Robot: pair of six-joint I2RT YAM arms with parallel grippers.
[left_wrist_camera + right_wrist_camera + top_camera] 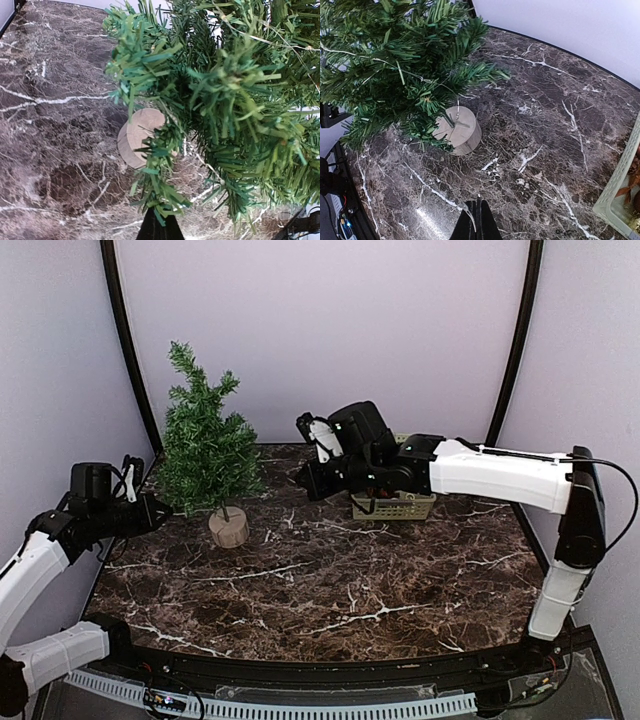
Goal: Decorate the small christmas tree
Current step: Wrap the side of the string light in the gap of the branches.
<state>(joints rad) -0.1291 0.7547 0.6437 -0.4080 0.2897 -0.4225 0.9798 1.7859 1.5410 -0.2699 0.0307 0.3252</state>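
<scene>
Top external view has the small christmas tree [205, 445] standing upright back-left on the table [330, 580], the left gripper [163, 509], jaws together, right at its lowest branches and nearer than the right gripper [305, 480], likewise closed, off rightward.

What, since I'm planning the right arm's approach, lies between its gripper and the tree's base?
Only bare marble tabletop separates the right gripper from the stump base of the small christmas tree, as the right wrist view shows.
</scene>
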